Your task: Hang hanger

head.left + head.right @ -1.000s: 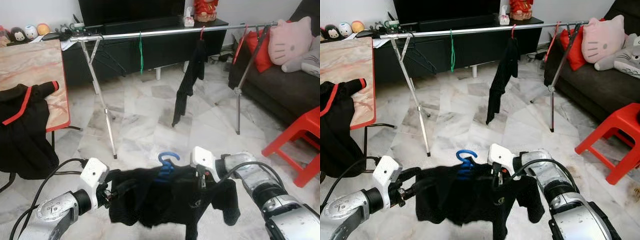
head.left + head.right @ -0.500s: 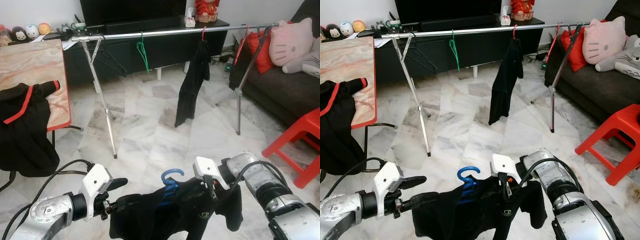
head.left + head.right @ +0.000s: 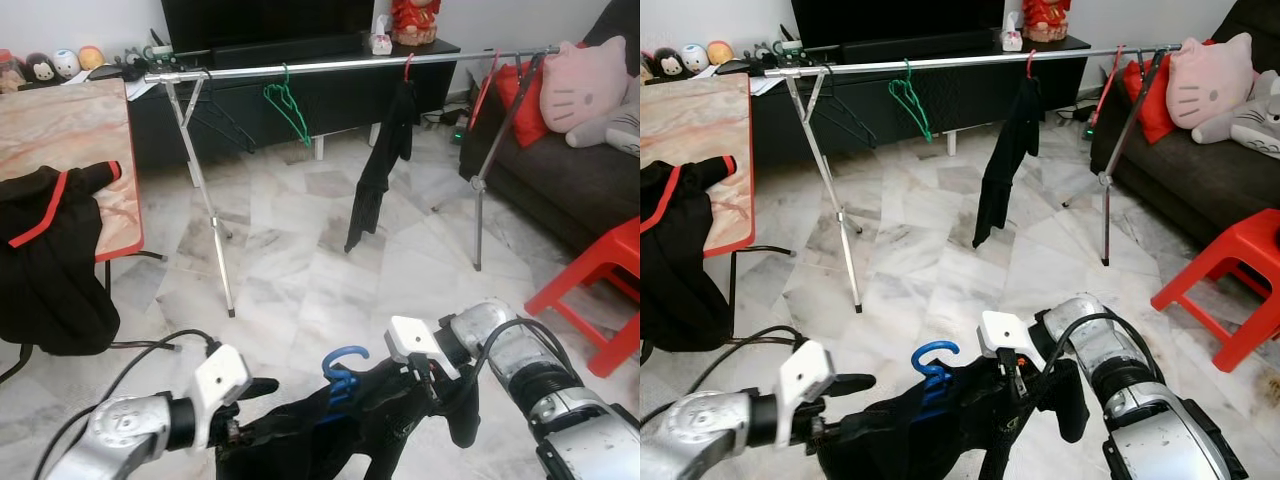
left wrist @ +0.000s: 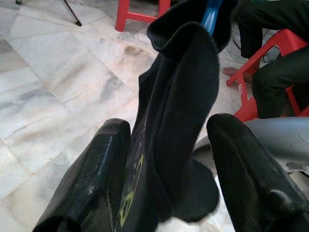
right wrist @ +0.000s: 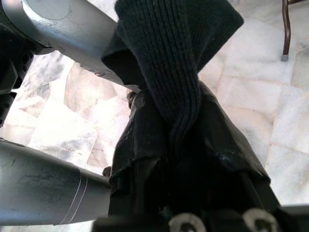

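Note:
A black garment (image 3: 330, 435) on a blue hanger (image 3: 343, 362) hangs low in front of me between both grippers. My right gripper (image 3: 425, 385) is shut on its right shoulder, where the cloth (image 5: 174, 96) bunches over the fingers. My left gripper (image 3: 262, 400) is at the garment's left side, open; its two fingers (image 4: 96, 179) stand apart with the cloth (image 4: 174, 96) hanging between them. The silver clothes rail (image 3: 330, 66) stands across the room ahead, well beyond the grippers.
On the rail hang a green hanger (image 3: 287, 100) and a black garment on a red hanger (image 3: 378, 160). A marble-top table (image 3: 70, 130) with a black-and-red garment (image 3: 45, 260) is at the left. A dark sofa (image 3: 570, 170) and a red stool (image 3: 610, 270) are at the right.
The garment and blue hanger have come nearer. My left arm has come in toward the middle, and its fingers now stand apart around the cloth. The green hanger on the rail has swung.

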`<state>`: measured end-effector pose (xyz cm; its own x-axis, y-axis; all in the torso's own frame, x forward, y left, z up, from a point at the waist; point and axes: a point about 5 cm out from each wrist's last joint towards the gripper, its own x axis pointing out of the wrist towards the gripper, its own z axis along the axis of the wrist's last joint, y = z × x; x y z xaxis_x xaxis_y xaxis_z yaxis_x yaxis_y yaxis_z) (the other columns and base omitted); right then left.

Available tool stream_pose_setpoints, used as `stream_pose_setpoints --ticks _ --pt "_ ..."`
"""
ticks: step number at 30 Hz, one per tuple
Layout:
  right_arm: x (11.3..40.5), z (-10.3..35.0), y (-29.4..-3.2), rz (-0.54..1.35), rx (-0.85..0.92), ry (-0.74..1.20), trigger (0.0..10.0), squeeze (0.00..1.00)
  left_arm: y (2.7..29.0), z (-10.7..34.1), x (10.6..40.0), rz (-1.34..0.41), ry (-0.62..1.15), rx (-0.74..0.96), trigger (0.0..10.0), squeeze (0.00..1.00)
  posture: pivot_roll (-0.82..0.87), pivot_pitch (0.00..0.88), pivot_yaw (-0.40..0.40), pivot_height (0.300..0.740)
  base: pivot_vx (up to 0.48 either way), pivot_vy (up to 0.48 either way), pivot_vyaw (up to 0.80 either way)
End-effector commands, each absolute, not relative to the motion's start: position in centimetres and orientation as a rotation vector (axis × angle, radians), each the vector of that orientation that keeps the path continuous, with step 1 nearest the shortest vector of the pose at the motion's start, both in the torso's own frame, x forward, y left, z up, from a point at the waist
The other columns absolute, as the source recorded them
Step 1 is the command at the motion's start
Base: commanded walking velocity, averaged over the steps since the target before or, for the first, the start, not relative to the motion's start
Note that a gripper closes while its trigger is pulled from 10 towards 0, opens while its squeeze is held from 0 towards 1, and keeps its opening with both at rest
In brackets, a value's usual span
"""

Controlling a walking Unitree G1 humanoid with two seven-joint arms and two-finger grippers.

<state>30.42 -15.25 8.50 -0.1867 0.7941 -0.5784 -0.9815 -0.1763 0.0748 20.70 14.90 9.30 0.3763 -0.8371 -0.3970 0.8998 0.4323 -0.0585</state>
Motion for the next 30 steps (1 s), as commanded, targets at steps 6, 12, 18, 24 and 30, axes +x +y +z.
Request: stream_pose_setpoints --ticks 6,12,18,24,30 --pt "30.9 9.7 -14.2 1.749 -0.505 0.44 0.0 0.0 14.5 9.1 21.4 -1.11 0.397 0.192 10.0 0.0 -0.02 0.0 -0.039 0.732 0.0 0.0 0.0" --pt "30.9 9.8 -14.0 1.749 -0.508 0.43 0.0 0.0 13.9 9.0 21.5 -1.134 0.389 0.166 10.0 0.0 -0.03 0.0 -0.041 0.732 0.0 0.0 0.0" --pt "31.1 10.0 -13.4 1.738 -0.508 0.398 0.0 0.0 13.1 8.8 21.5 -1.162 0.393 0.137 10.0 0.0 -0.03 0.0 -0.043 0.732 0.0 0.0 0.0" --pt "31.2 10.1 -12.9 1.728 -0.51 0.378 0.0 0.0 12.6 8.9 21.6 -1.181 0.393 0.12 10.0 0.0 -0.03 0.0 -0.044 0.732 0.0 0.0 0.0" --pt "31.4 10.3 -12.4 1.718 -0.505 0.354 0.0 0.0 12.4 8.6 21.6 -1.183 0.406 0.117 7.5 0.0 -0.03 0.0 -0.044 0.732 0.0 0.0 0.0"
